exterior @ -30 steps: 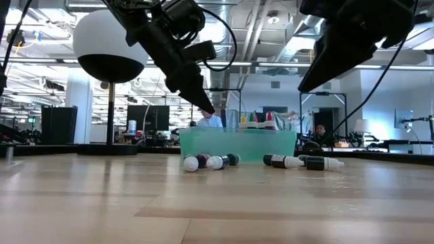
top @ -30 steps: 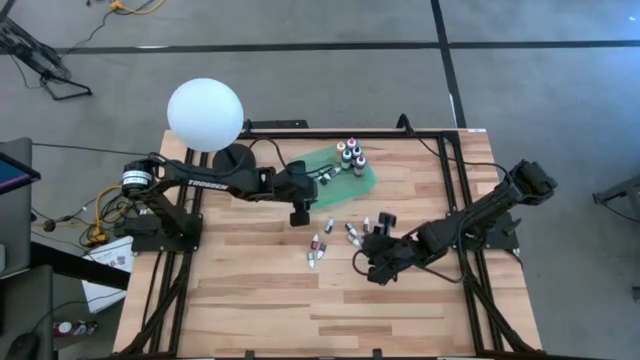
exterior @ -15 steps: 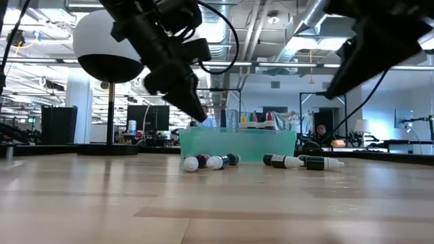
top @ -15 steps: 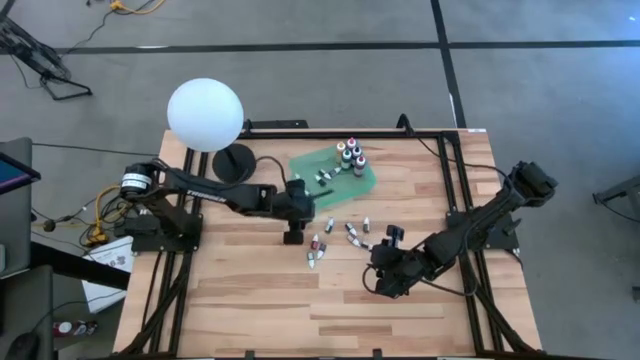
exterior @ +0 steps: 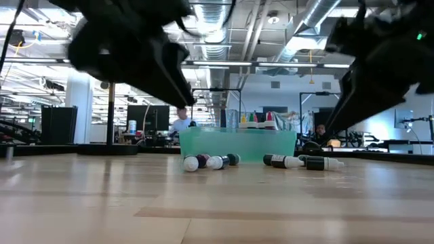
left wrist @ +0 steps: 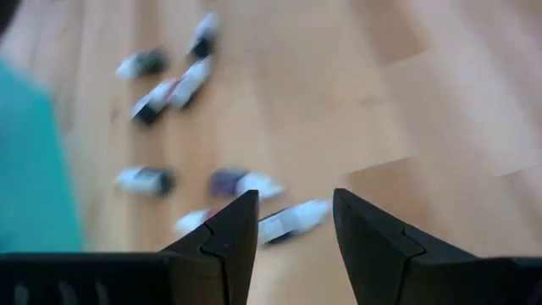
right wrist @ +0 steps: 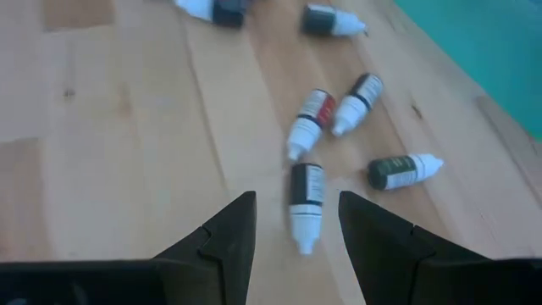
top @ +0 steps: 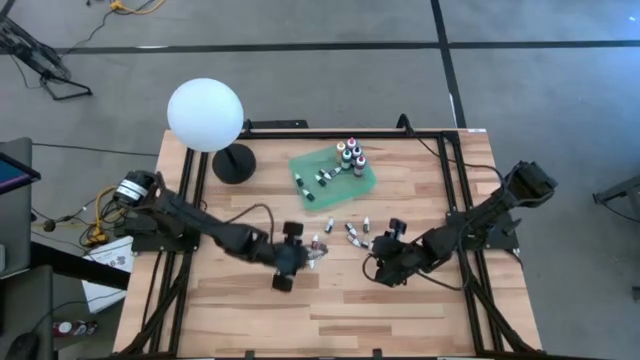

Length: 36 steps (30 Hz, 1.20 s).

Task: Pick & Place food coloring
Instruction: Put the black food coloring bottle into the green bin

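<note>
From above, the food coloring is lying in two groups: some bottles are standing upright in the far corner of the green tray (top: 335,172), a few more are lying flat on the tray, and a loose scatter of bottles (top: 345,233) is resting on the bare worktop (top: 250,310) just in front of it, which suggests the tray is the collecting place and the scatter is what is left to move. The left tool (top: 289,256) is hanging beside the near end of that scatter, close to one white-tipped bottle (top: 315,257), while the right tool (top: 390,252) is sitting just beyond the scatter's other side, so the two arms are flanking the loose bottles. A white globe lamp (top: 205,115) is standing off to the far left, clear of the work. At worktop height, the bottles are lying on their sides in front of the tray's pale green wall (exterior: 237,144), with upright caps showing above its rim; both arms are passing as dark shapes overhead, too blurred to read. Past the left tool (left wrist: 292,222), the fingers are standing partly apart with nothing between them, aimed over a lying bottle (left wrist: 292,219), probably the next pick, though motion blur is making that uncertain. Past the right tool (right wrist: 296,219), the fingers are likewise partly apart and empty, lined up on a white-tipped bottle (right wrist: 306,196) lying lengthwise between them.
</note>
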### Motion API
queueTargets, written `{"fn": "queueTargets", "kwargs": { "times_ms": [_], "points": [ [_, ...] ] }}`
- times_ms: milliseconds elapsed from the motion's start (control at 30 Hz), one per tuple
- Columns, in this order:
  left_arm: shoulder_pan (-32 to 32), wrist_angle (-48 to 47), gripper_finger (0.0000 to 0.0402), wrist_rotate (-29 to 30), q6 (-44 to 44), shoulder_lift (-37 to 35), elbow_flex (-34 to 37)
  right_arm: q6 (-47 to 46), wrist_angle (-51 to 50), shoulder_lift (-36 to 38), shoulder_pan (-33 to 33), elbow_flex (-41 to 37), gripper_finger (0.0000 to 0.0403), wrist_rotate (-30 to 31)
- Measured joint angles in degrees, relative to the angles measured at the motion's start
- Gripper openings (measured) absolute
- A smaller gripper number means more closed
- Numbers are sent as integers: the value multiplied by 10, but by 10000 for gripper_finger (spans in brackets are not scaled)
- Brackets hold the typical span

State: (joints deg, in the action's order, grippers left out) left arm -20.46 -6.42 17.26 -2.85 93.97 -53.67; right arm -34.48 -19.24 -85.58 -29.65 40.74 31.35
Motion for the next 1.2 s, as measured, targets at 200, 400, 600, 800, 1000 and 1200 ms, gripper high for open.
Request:
{"fn": "queueTargets", "kwargs": {
  "times_ms": [200,400,600,800,1000,1200],
  "points": [
    [-63,-9,148,34,35,0,0,5,60,0,21,-37,161,-19],
    [-92,-21,148,116,41,0,0,20,86,0,37,-53,161,-44],
    [-93,-21,148,117,42,0,0,30,108,0,43,-63,161,-49],
    [-92,-21,148,117,42,0,0,52,117,-20,58,-65,161,-61],
    [-92,-26,148,118,48,0,0,49,159,-83,72,-62,161,-74],
    [-91,-33,148,121,51,0,0,44,176,-99,73,-61,153,-75]
  ]
}}
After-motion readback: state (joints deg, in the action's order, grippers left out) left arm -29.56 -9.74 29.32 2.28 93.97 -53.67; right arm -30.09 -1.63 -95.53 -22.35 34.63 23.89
